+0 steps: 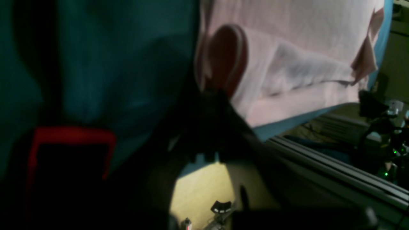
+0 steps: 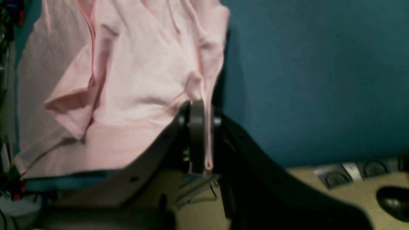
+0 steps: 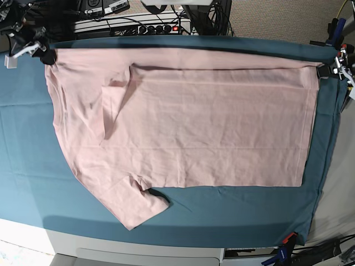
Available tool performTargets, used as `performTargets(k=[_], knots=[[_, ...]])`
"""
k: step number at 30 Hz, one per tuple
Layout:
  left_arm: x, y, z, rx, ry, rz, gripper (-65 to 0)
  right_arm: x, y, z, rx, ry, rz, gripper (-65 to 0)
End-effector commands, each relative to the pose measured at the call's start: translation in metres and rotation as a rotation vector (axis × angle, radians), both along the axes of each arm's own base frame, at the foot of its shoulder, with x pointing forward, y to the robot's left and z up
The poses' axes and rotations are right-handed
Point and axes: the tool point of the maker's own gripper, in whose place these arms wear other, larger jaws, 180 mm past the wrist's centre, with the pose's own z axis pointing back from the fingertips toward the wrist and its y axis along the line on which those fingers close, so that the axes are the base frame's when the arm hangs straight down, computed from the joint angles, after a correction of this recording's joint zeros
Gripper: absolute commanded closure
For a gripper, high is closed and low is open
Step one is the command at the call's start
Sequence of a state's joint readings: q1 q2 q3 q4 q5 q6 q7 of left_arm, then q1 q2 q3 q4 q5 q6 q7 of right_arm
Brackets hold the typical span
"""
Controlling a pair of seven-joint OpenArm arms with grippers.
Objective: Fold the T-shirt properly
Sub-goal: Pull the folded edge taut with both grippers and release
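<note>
Spread across the teal tabletop (image 3: 33, 183): the T-shirt (image 3: 211, 133), far edge already folded over. Left end effector (image 3: 327, 67) and right end effector (image 3: 47, 56) pinching far corners. Next: letting go of both.

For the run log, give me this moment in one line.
T-shirt: far edge folded over | right gripper: shut on T-shirt | left gripper: shut at corner

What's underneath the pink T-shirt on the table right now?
The T-shirt lies spread on a teal table cloth, which shows around it on most sides. Whatever lies beneath the shirt's middle is covered and cannot be seen.
</note>
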State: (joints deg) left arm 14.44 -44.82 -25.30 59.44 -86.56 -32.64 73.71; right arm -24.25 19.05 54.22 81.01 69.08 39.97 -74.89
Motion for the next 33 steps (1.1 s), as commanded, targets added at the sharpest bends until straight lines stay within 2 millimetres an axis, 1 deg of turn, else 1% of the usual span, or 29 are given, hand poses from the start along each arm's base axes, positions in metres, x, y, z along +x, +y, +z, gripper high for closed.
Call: performTargets(k=[1, 8, 14, 29, 30, 32, 33], knots=[[-0.008, 0.013, 0.003, 0.052, 0.033, -0.026, 0.0, 0.007, -0.011, 0.017, -0.046, -0.040, 0.006, 0.0], [-0.028, 0.013, -0.005, 0.051, 0.084, -0.035, 0.0, 0.007, -0.013, 0.020, -0.069, -0.034, 0.016, 0.0], [-0.036, 0.012, -0.007, 0.050, 0.102, -0.036, 0.0, 0.008, -0.023, 0.024, -0.110, -0.017, 0.029, 0.0], [-0.036, 0.010, -0.008, 0.047, 0.091, -0.037, 0.0, 0.008, -0.023, 0.024, -0.111, -0.015, 0.030, 0.0], [-0.036, 0.010, -0.009, 0.045, 0.091, -0.036, -0.4, 0.008, -0.022, 0.024, -0.109, -0.016, 0.029, -1.9], [-0.036, 0.010, -0.009, 0.045, 0.091, -0.036, -7.6, 0.008, -0.022, 0.023, -0.107, -0.019, 0.026, -14.5], [-0.036, 0.010, -0.008, 0.045, 0.088, -0.040, -9.8, 0.008, -0.022, 0.024, -0.108, -0.022, 0.024, -19.3]])
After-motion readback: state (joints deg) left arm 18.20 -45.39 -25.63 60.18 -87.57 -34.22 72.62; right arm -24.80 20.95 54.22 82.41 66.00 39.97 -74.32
